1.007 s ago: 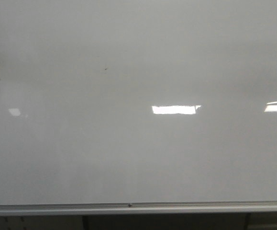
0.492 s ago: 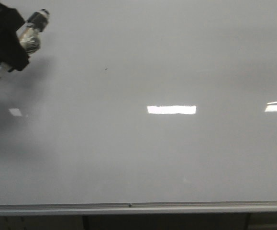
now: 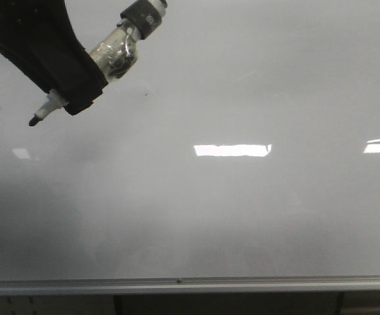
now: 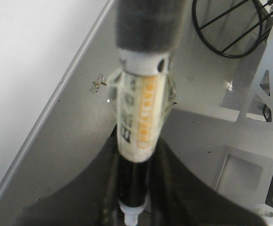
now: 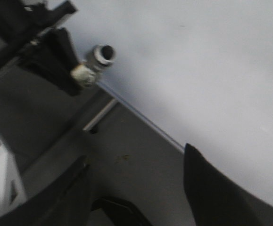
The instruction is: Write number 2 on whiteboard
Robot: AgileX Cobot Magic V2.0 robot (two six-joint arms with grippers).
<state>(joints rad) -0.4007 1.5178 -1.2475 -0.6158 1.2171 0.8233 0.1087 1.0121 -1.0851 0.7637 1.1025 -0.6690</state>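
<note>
The whiteboard (image 3: 242, 216) fills the front view, pale grey and glossy, with a silver bottom rail (image 3: 190, 284). No number 2 shows on it, only a tiny dark speck (image 3: 145, 94). My left gripper (image 3: 78, 85) is at the upper left, shut on a marker (image 3: 114, 56) whose black tip (image 3: 33, 120) points down-left at the board. In the left wrist view the marker (image 4: 141, 117) sits between the black fingers (image 4: 183, 188). My right gripper (image 5: 136, 188) is open and empty; it is not in the front view. The whiteboard also shows in the right wrist view (image 5: 211, 70).
Bright light reflections (image 3: 232, 150) lie across the board's middle and right edge. In the left wrist view a black ring with spokes and a grey metal frame (image 4: 259, 94) stand beside the board's edge. The right wrist view shows the left arm with the marker (image 5: 86, 70).
My left gripper with the marker has come in from the upper left. It has moved right and down over the board, and the tip is lower and further right than half a second ago.
</note>
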